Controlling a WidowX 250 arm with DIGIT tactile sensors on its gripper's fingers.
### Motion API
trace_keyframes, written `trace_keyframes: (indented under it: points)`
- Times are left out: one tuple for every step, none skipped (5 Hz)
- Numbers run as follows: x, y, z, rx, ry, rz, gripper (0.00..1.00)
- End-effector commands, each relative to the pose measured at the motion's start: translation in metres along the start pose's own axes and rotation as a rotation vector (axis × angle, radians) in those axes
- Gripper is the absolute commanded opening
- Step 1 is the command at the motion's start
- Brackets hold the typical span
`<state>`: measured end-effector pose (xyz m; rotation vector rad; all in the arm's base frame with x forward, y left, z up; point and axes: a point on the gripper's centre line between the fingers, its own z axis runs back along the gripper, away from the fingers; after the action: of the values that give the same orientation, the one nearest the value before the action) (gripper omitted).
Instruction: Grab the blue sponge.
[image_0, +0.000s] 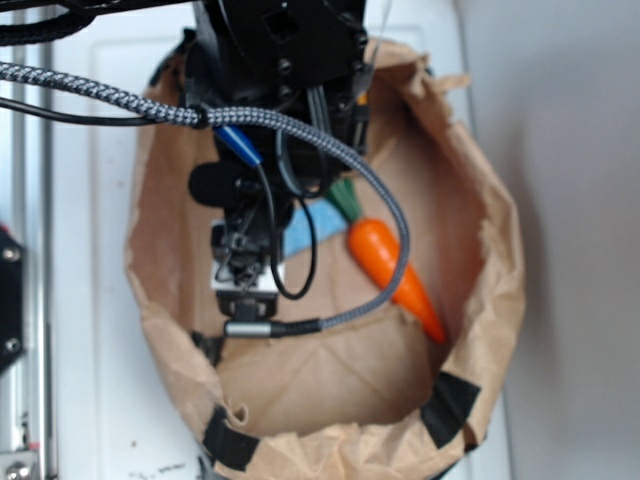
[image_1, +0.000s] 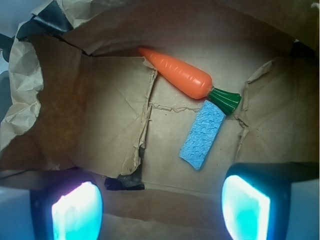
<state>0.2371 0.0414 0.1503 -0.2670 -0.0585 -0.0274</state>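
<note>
The flat light-blue porous sponge strip (image_1: 202, 135) lay touching the orange toy carrot's (image_1: 176, 73) green top (image_1: 225, 100); the gripper (image_1: 162, 207) hung spread wide, empty; closing carelessly risked pinching the carrot instead.

Black plastic robot arm (image_0: 275, 60) with visible screws, a braided grey-black cable (image_0: 330, 150), thin black wires, and a blue connector (image_0: 236, 142).

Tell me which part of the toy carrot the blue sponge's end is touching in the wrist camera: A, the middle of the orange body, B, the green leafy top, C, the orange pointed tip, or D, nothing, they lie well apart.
B: in the wrist view one short end of the blue sponge meets the green top of the toy carrot, whose orange tip points away.
</note>
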Motion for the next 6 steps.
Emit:
trace_keyframes:
  points:
    - [0.02, 0.019, -0.03, -0.032, -0.135, 0.197, 1.0]
    - [0.026, 0.03, -0.066, 0.006, -0.199, 0.356, 1.0]
    - [0.029, 0.038, -0.097, 0.093, -0.236, 0.35, 1.0]
    - [0.041, 0.042, -0.127, 0.157, -0.256, 0.323, 1.0]
    - [0.048, 0.039, -0.134, 0.175, -0.272, 0.318, 0.0]
    - [0.05, 0.034, -0.121, 0.15, -0.315, 0.282, 0.0]
